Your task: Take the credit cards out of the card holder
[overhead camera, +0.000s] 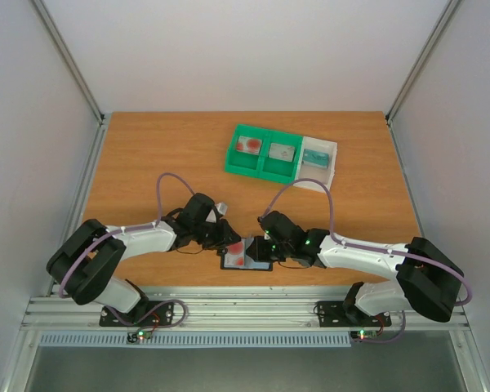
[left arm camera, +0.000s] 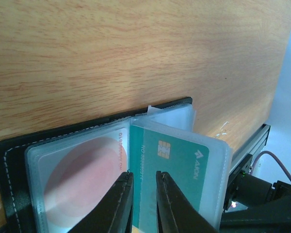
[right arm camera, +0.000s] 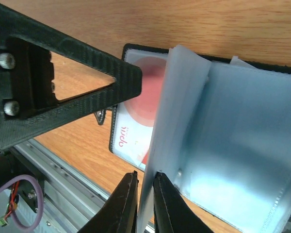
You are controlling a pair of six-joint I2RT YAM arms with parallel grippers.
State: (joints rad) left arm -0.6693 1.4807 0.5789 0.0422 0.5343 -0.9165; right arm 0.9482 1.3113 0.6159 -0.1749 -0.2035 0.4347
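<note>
Woodgrain table (overhead camera: 147,163); stitched black card holder (overhead camera: 247,260) open.

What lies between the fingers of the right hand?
A clear plastic sleeve of the card holder, standing upright, passes between the fingers of the right hand. The right wrist view shows it.
</note>
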